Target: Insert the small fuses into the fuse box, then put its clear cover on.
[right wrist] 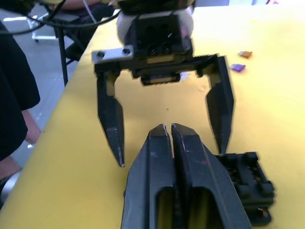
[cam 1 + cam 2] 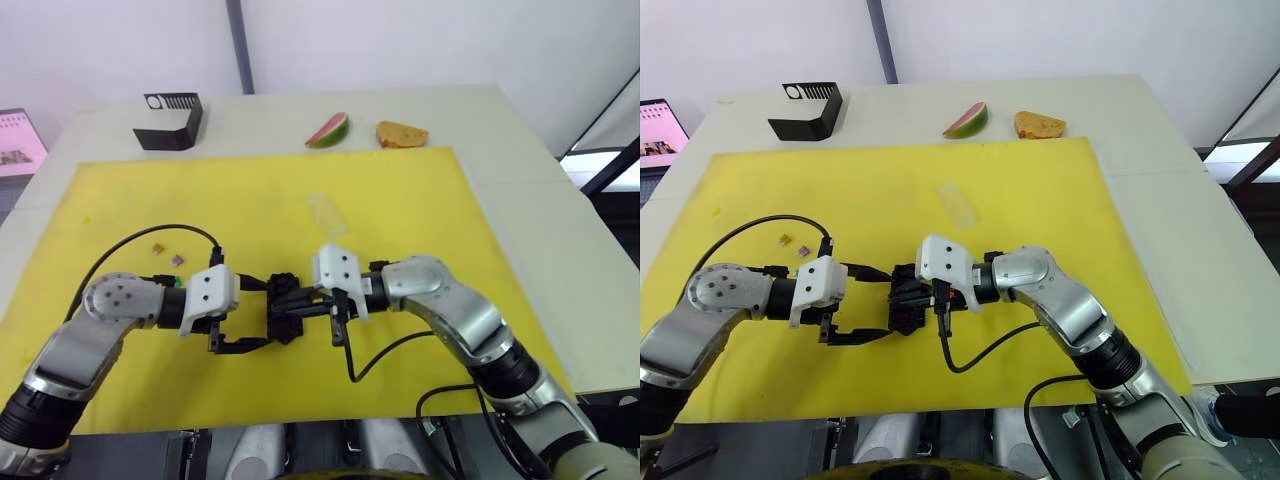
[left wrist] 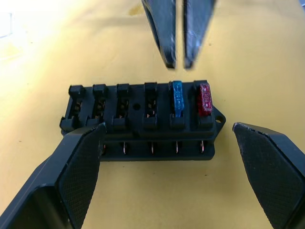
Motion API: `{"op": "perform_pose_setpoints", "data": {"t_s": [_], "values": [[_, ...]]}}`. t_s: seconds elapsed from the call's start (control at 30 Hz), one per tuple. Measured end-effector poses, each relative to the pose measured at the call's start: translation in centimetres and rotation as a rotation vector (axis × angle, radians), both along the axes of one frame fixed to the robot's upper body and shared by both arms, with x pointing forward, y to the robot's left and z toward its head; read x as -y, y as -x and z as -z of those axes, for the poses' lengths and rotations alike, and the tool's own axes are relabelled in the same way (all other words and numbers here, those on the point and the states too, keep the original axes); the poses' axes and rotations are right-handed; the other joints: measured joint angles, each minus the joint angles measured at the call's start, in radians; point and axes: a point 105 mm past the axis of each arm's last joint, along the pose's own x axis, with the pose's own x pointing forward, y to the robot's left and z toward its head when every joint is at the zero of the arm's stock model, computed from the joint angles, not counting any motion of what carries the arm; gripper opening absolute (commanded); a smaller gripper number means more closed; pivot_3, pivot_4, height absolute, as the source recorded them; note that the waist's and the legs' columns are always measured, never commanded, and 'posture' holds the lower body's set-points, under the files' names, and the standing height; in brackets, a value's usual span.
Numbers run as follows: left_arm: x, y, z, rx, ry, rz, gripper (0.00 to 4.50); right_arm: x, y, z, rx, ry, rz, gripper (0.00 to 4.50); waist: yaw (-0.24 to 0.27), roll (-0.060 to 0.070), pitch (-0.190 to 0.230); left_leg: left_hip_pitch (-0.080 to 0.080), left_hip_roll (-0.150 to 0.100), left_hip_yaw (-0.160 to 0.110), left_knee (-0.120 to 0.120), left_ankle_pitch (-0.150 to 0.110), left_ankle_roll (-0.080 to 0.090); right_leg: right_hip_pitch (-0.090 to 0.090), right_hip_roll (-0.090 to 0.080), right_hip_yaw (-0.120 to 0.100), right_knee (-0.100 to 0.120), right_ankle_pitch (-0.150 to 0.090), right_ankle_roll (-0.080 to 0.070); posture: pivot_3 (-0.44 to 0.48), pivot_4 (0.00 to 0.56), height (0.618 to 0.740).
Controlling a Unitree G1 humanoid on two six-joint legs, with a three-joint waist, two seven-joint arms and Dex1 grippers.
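Observation:
The black fuse box (image 2: 285, 312) lies on the yellow mat (image 2: 420, 200) between my two grippers. A blue fuse (image 3: 177, 98) and a red fuse (image 3: 205, 99) stand in two neighbouring slots at one end; the other slots look empty. My left gripper (image 2: 248, 315) is open, one finger on each side of the box. My right gripper (image 3: 178, 64) is shut, its tips just above the box's far edge near the blue fuse, with nothing visible between them. A brown fuse (image 2: 158, 248) and a purple fuse (image 2: 177, 260) lie loose behind my left arm. The clear cover (image 2: 327, 213) rests further back on the mat.
A black bracket with white stripes (image 2: 170, 122), a watermelon slice (image 2: 328, 130) and a piece of bread (image 2: 401, 134) sit on the table beyond the mat. A person in dark clothes (image 1: 14, 95) stands by the table's edge.

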Motion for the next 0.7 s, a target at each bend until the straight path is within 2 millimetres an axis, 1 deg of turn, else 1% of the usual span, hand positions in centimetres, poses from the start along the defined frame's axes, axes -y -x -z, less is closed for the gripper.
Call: {"op": "perform_pose_setpoints", "data": {"t_s": [0.13,0.37,0.47,0.7], "values": [[-0.2,0.0,0.1,-0.007,-0.004,-0.003,4.50,0.2,-0.4,0.9,0.004,0.038,0.021,0.08,0.002,0.000,0.000,0.000,0.000,0.000,0.000,0.000,0.000,0.000,0.000,0.000,0.000,0.000,0.000,0.000,0.150,0.740],[-0.3,0.0,0.1,-0.014,-0.010,0.009,4.50,-0.1,-0.6,1.1,0.043,0.100,0.022,0.08,0.001,0.000,0.000,0.001,0.000,0.000,0.000,0.000,0.000,0.001,0.000,0.000,0.000,0.000,0.000,0.000,0.150,0.740],[-0.3,0.0,0.1,-0.017,-0.013,0.015,4.50,0.0,-0.6,1.6,0.058,0.134,0.026,0.08,0.001,0.000,0.000,0.001,0.000,0.000,0.000,0.000,0.000,0.001,0.000,0.000,0.000,0.000,0.000,0.000,0.150,0.740],[-0.4,-0.1,0.0,-0.010,-0.014,0.014,4.50,0.0,-0.5,1.6,0.130,0.172,0.000,0.08,0.002,-0.001,-0.001,0.003,0.000,0.000,0.000,0.000,0.000,0.004,0.000,0.000,0.000,0.000,0.000,0.000,0.150,0.740]]}}
